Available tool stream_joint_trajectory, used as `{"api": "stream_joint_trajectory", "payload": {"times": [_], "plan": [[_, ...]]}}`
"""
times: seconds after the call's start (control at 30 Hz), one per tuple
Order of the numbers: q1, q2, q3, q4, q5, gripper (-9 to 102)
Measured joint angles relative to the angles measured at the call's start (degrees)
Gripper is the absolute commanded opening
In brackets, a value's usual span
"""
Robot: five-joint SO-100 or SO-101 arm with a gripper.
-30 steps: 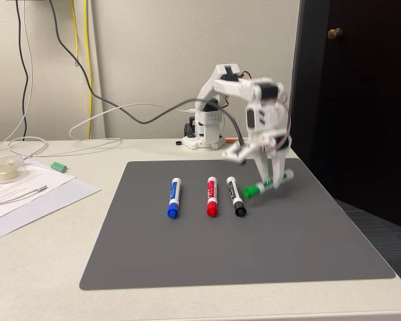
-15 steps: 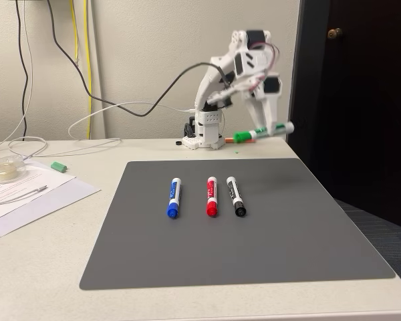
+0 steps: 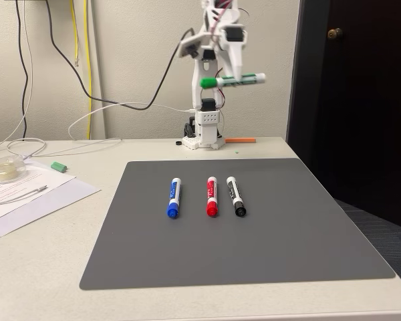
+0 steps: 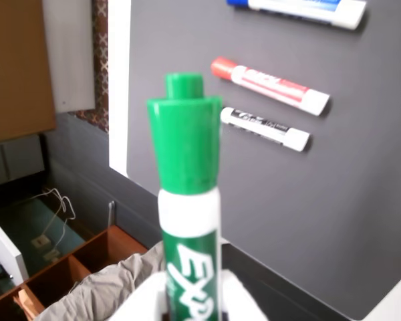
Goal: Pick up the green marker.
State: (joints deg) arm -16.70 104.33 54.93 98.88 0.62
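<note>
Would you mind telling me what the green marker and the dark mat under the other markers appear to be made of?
The green marker looks like smooth moulded plastic: its cap has a soft sheen and crisp edges, and the white barrel carries a glossy printed label. The grey mat seems to be a thin, matte sheet, perhaps rubber or vinyl, since it lies flat and shows no glare; which one is unclear.

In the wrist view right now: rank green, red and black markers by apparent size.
1. green marker, by far the largest, but it sits right at the lens in the gripper, so nearness inflates it.
2. red marker, slightly longer-looking.
3. black marker, close to the red; real sizes look alike.
</note>
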Motion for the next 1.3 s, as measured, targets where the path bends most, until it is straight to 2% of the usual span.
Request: {"api": "stream_joint_trajectory", "payload": {"times": [0.43,0.6,0.73,0.9,1.3], "plan": [[6.5,26.2,39.0,-22.4,-3.1,3],[9.8,38.1,55.5,-36.6,-6.4,3],[11.2,44.6,67.7,-44.4,-8.3,3],[12.7,47.6,74.1,-51.8,-8.7,3],[13.9,48.8,79.3,-59.0,-8.3,3]]}}
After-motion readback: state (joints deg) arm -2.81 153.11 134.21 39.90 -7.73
